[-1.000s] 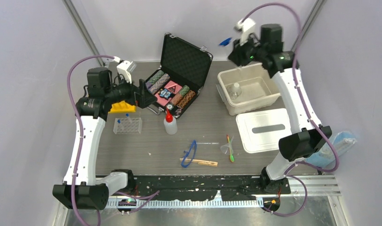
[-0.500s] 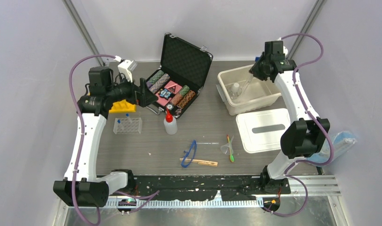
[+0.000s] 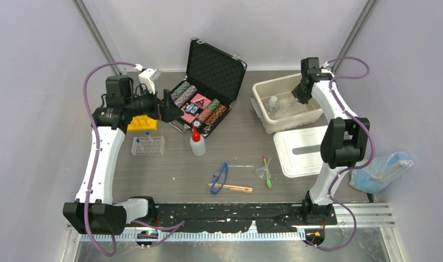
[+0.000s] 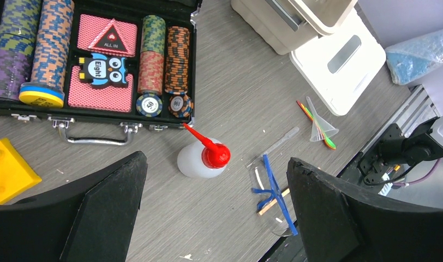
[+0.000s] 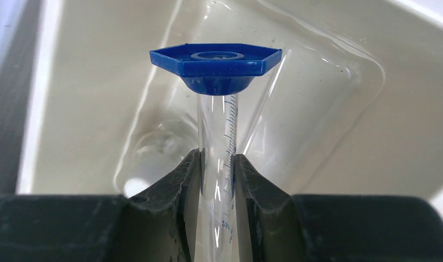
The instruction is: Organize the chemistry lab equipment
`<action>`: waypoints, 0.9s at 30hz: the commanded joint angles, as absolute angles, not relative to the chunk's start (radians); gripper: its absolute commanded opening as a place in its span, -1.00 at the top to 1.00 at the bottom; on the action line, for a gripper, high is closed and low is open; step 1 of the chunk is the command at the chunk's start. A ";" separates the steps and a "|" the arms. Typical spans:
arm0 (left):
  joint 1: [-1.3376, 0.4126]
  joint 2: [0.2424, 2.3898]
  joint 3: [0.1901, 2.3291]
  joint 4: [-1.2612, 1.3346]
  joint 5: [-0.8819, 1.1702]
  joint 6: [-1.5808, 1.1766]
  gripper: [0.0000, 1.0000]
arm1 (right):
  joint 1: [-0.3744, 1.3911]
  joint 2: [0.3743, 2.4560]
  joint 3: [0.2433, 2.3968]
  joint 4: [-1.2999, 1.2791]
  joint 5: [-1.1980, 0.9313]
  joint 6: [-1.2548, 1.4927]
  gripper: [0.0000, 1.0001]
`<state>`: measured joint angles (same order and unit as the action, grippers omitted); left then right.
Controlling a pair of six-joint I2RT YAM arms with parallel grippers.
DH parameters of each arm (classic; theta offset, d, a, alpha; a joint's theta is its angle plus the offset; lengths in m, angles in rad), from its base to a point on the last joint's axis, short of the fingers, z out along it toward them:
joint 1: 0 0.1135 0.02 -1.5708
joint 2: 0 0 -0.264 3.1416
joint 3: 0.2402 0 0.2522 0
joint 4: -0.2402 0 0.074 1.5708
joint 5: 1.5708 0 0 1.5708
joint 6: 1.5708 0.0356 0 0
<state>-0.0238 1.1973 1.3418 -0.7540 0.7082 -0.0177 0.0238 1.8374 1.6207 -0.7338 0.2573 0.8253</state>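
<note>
My right gripper (image 5: 217, 164) is shut on a clear graduated cylinder (image 5: 218, 125) with a blue hexagonal base (image 5: 215, 63), held inside the white bin (image 5: 99, 82). In the top view the right gripper (image 3: 297, 98) reaches into the bin (image 3: 263, 106). My left gripper (image 3: 166, 109) is open and empty above the table, by the front left corner of the poker chip case, away from the red-capped squeeze bottle (image 4: 200, 161) and blue goggles (image 4: 271, 191). The yellow tube rack (image 3: 141, 123), the clear tube rack (image 3: 148, 145) with a blue-capped tube (image 3: 148, 134), the funnel (image 3: 262, 172), green spatula (image 3: 269, 181) and wooden clamp (image 3: 237, 189) lie on the table.
An open black case of poker chips (image 3: 205, 87) stands at the back centre. The bin's white lid (image 3: 306, 150) lies in front of the bin. A small clear bottle (image 3: 273, 103) sits in the bin. A blue bag (image 3: 385, 169) lies at the right edge.
My right arm has swung down from a raised pose and lowered the cylinder into the white bin. The left arm has barely moved.
</note>
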 commanded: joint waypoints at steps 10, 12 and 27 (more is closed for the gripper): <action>-0.014 1.252 1.418 -0.760 0.701 -0.004 -0.99 | 0.015 2.024 1.732 -0.673 0.348 0.840 0.81; -0.012 1.264 1.427 -0.766 0.698 -0.004 -0.99 | 0.014 2.048 1.741 -0.671 0.353 0.846 0.74; -0.006 1.314 1.451 -0.783 0.697 -0.004 -0.99 | 0.015 2.138 1.775 -0.681 0.314 0.882 0.17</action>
<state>-0.0116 1.3109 1.4082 -0.7807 0.6922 -0.0177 0.0174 2.1330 1.7210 -0.6994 0.3023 0.8639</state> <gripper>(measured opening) 0.994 0.361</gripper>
